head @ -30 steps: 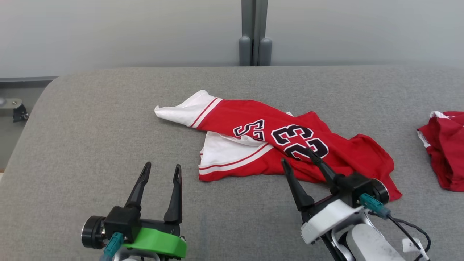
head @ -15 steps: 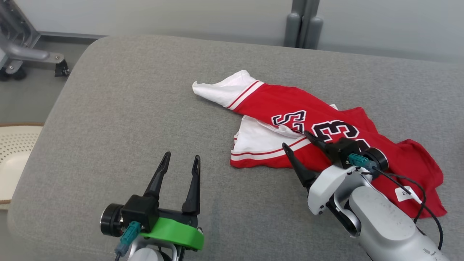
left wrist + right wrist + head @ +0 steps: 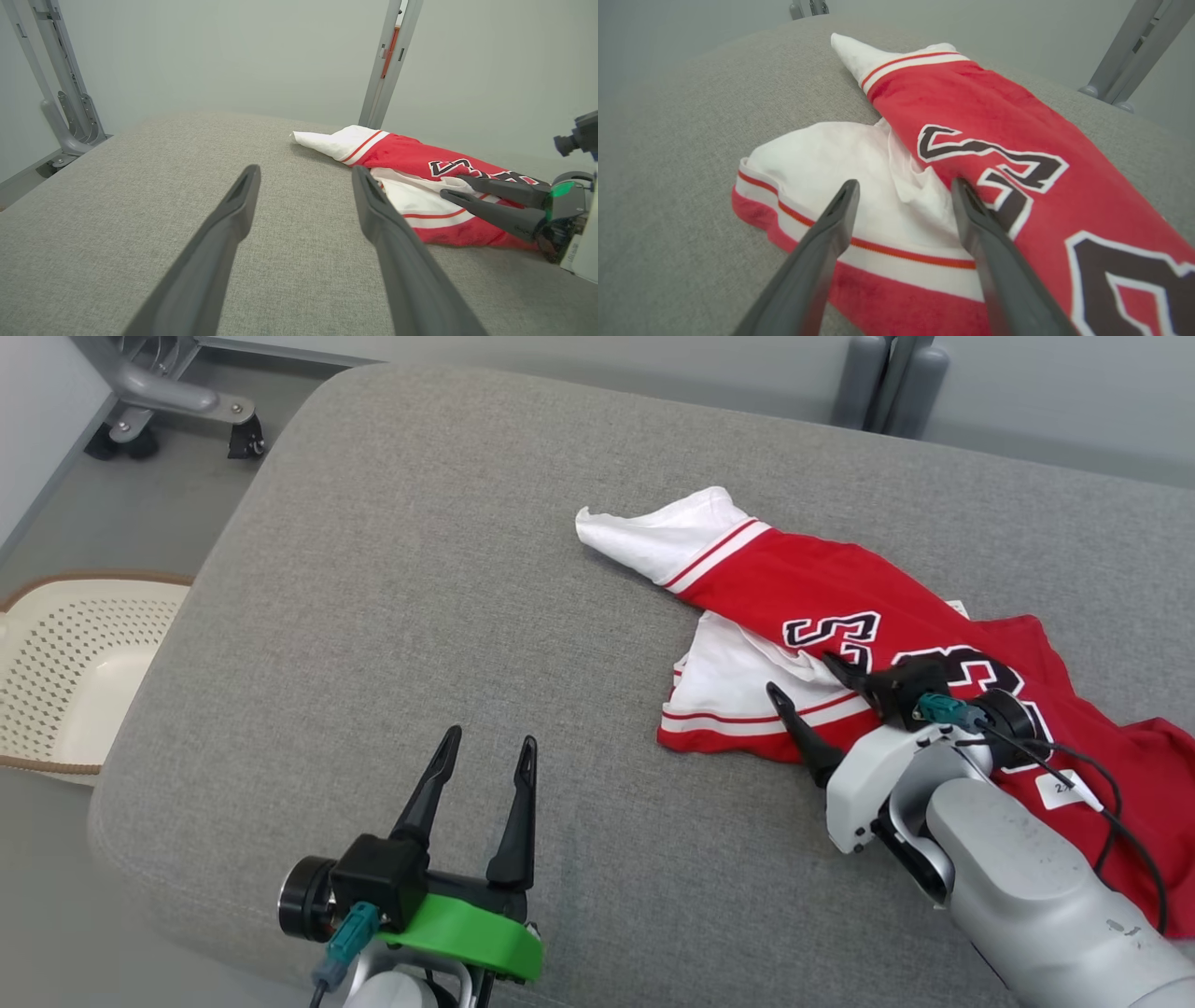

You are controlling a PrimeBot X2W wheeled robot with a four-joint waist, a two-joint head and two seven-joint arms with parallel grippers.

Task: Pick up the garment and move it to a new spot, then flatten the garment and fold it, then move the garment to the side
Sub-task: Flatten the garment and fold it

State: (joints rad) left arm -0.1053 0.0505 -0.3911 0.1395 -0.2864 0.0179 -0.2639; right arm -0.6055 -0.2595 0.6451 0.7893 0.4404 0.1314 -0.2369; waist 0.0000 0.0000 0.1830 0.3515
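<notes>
Red-white jersey (image 3: pixel 822 588) | long axis 10-to-4 o'clock, white sleeve tip (image 3: pixel 616 527) pointing 10 | right fingers (image 3: pixel 795 730) spread over white panel | left fingers (image 3: pixel 431 784) spread, 7 o'clock, above grey table (image 3: pixel 373 569)

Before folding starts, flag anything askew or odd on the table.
The red jersey lies rumpled and twisted on the grey table, a white panel bunched under its red body, the lettering creased. No damage shows.

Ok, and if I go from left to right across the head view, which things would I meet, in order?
basket → left gripper → jersey
</notes>
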